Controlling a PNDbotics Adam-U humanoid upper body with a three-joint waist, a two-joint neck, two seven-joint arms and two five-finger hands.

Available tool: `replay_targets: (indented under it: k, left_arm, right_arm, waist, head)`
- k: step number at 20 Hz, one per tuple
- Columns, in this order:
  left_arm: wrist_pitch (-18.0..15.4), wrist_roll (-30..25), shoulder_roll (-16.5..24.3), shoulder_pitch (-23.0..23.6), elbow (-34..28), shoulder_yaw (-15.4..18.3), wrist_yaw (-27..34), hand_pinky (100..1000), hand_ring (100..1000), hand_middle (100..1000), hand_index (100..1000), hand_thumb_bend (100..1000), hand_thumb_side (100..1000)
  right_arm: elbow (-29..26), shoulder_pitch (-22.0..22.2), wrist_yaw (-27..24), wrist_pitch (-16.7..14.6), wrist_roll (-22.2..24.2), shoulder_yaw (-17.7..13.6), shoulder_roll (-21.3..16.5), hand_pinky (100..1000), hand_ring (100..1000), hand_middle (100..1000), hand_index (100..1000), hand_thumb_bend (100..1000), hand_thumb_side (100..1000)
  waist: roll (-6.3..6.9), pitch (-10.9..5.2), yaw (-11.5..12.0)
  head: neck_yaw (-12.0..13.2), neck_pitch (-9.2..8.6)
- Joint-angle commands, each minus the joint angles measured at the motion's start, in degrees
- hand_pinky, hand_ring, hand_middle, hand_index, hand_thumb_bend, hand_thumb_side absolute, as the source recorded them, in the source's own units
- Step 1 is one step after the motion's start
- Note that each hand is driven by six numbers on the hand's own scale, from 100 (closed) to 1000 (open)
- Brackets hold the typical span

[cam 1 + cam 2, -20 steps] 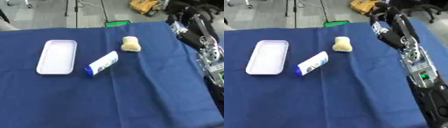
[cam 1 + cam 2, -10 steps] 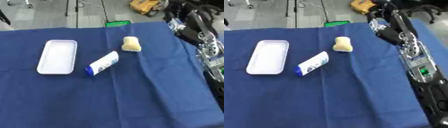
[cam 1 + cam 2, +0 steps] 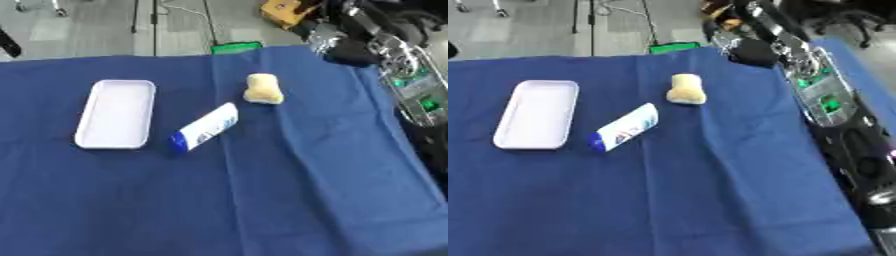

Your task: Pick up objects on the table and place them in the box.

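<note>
A shallow white box [image 3: 115, 114] lies at the left of the blue-covered table [image 3: 262, 195], with nothing in it. To its right a white and blue tube [image 3: 206, 126] lies at a slant, its blue cap towards me. A pale yellow, spongy lump [image 3: 262, 89] sits further back, right of the tube. My right arm comes in along the right side, and its dark hand [image 3: 744, 46] hangs over the table's far edge, up and to the right of the lump and apart from it. The hand is blurred. My left hand does not show.
A green object [image 3: 236, 47] sits just past the far edge of the table, and a yellow thing [image 3: 282, 10] lies on the floor behind it. Metal stand legs [image 3: 153, 20] rise at the back. My right forearm [image 3: 824, 95] covers the table's right edge.
My right hand has moved a little to the left along the far edge, closer to the yellow lump. The box, tube and lump have not moved.
</note>
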Motion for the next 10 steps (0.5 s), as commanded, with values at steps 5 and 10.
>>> replay_targets:
  k: [5,10]
  left_arm:
    - [-0.05,-0.47,1.41,-0.7,-0.69,-0.3,0.33,703,661,770,889,537,892]
    - [-0.2,-1.01,1.41,-0.99,-0.62,-0.79,0.5,703,657,769,889,537,891]
  right_arm:
    - [11.86,-7.85,12.16,-5.83,11.26,2.12,2.14,880,766,787,896,332,509]
    - [16.86,-11.16,21.79,-8.73,13.34,2.67,6.48,878,796,808,905,355,489]
  waist:
    - [-0.72,-3.17,0.45]
    - [-0.63,-3.1,1.17]
  head:
    - [-0.9,-0.99]
    - [-1.59,-1.29]
